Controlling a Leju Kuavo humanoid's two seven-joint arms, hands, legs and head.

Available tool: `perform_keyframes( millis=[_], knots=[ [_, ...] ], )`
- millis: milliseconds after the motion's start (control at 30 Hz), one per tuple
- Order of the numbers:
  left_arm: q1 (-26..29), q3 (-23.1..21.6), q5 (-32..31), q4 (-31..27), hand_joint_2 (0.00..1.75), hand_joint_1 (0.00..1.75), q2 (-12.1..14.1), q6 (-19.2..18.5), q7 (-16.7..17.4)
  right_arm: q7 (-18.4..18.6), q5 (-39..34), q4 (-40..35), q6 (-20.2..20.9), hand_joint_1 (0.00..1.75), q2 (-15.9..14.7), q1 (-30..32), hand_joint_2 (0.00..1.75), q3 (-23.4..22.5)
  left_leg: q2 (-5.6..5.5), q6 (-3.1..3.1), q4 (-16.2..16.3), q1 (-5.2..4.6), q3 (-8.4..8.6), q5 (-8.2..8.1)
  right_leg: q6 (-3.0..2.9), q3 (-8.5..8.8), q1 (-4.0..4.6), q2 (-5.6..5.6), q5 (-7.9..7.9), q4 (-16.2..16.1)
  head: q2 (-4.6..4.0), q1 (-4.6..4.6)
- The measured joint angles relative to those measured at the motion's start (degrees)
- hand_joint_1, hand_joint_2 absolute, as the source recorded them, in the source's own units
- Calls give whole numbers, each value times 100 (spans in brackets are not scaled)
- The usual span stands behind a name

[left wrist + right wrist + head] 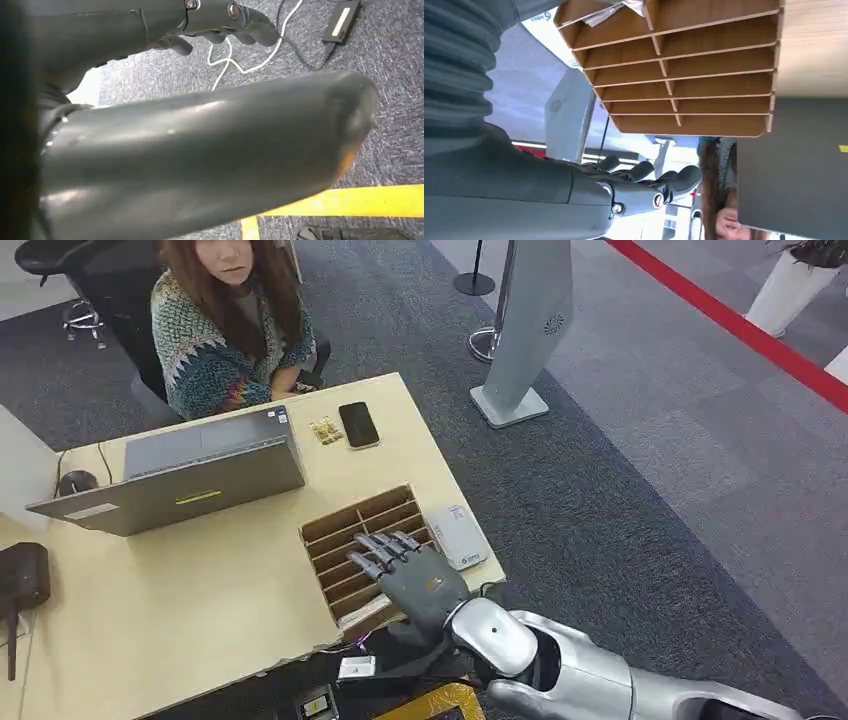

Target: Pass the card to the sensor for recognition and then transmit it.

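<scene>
Hovering over the near end of the wooden card rack [362, 545], the right hand [410, 575] has its fingers spread and holds nothing. The card [362, 611] appears to be the pale slip lying in the rack's nearest slot, under the heel of this hand; this is a judgement, as it is partly hidden. Just beyond the fingertips' right sits the white sensor box [457, 536], touching the rack's side.

The step in hand looks like the pick. The card is thin, flat and probably slick, and the slot walls are narrow plywood, so the fingers should enter along the slot and pinch one edge.

The left hand [220, 22] hangs over grey carpet, fingers curled, nothing in them.
</scene>
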Motion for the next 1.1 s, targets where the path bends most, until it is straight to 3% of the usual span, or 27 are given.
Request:
perform_keyframes(
  millis=[867, 1100],
  knots=[
    [16, 177, -136, 0, 0, 0, -4, 0, 35, 81, -271, 496, -181, 0, -85, 71, 175, 24, 0, 0, 0, 0, 0, 0, 0, 0, 0, 0, 0, 0, 0, -2],
    [27, 262, -201, 0, 0, 0, -4, 0, 42, 140, -111, 1113, -536, 0, -83, 70, 175, -28, 0, 0, 0, 0, 0, 0, 0, 0, 0, 0, 0, 0, 0, -2]
  ],
)
